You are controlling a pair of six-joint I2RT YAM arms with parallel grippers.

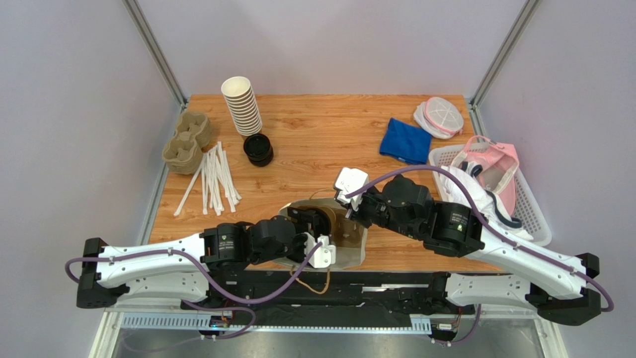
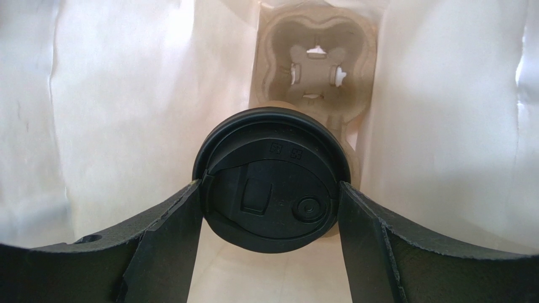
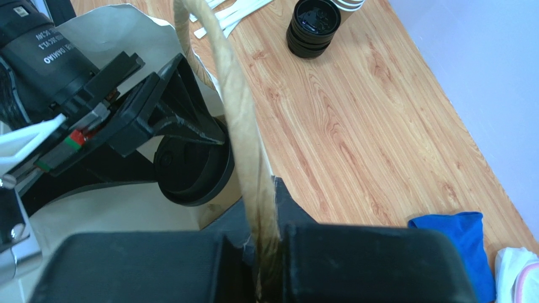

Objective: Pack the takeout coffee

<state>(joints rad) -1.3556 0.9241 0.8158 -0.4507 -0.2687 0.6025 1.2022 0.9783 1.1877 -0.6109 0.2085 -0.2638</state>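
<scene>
On the tabletop (image 1: pixel 313 142) sits an open paper bag (image 1: pixel 357 240); the right hand (image 3: pixel 264 252) pinches its twisted handle (image 3: pixel 235 95). Inside, the left hand (image 2: pixel 271 192) clasps the takeout coffee (image 2: pixel 272 161) before a pulp carrier (image 2: pixel 314 60). The left arm's motor (image 3: pixel 44 47) reads "DAMIAO".

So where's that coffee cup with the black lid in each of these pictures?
Top external: coffee cup low centre, inside the paper bag mouth, mostly hidden.
Left wrist: dead centre, black lid facing us, held by the left gripper.
Right wrist: left of centre, most of the lid's top shows.
Shared landmark: the paper bag around it.
</scene>
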